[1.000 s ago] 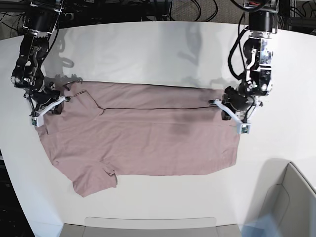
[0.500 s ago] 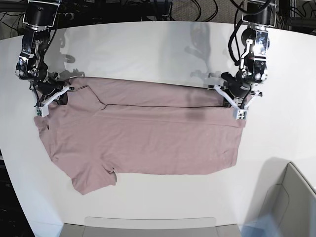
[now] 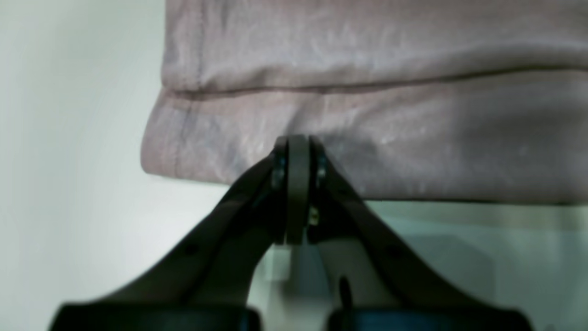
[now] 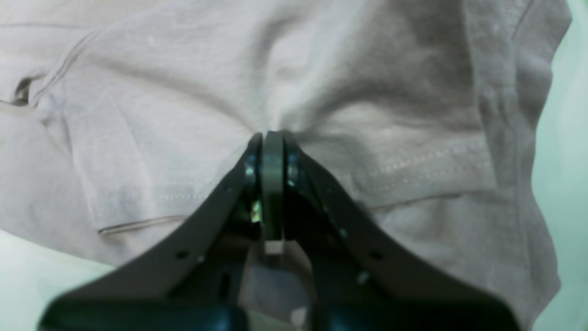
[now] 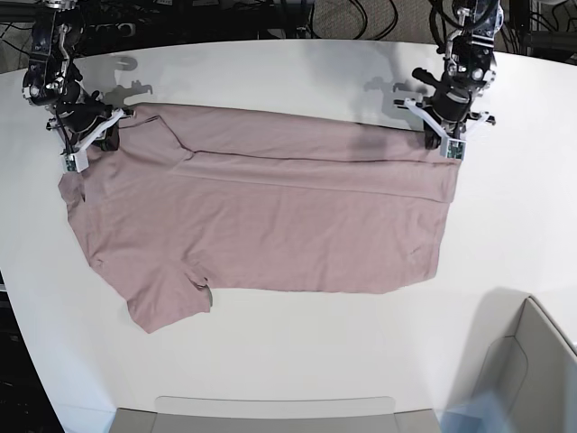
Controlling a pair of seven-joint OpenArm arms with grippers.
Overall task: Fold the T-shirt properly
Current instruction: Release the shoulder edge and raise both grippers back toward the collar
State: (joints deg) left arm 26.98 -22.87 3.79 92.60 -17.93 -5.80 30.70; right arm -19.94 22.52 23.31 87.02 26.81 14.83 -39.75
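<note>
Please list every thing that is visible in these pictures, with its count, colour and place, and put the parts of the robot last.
T-shirt: one, dusty pink, spread across the middle of the table, far edge held at both ends.
table: one, white, under everything.
bin: one, grey, near corner at the base view's right.
cables: several, black, beyond the far edge.
right gripper: one, black and white, shut on the shirt's collar end.
left gripper: one, black and white, shut on the hem end.

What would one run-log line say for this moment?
left gripper: shut on T-shirt hem corner | right gripper: shut on shoulder end | T-shirt: far edge pinched, rest flat on table
</note>
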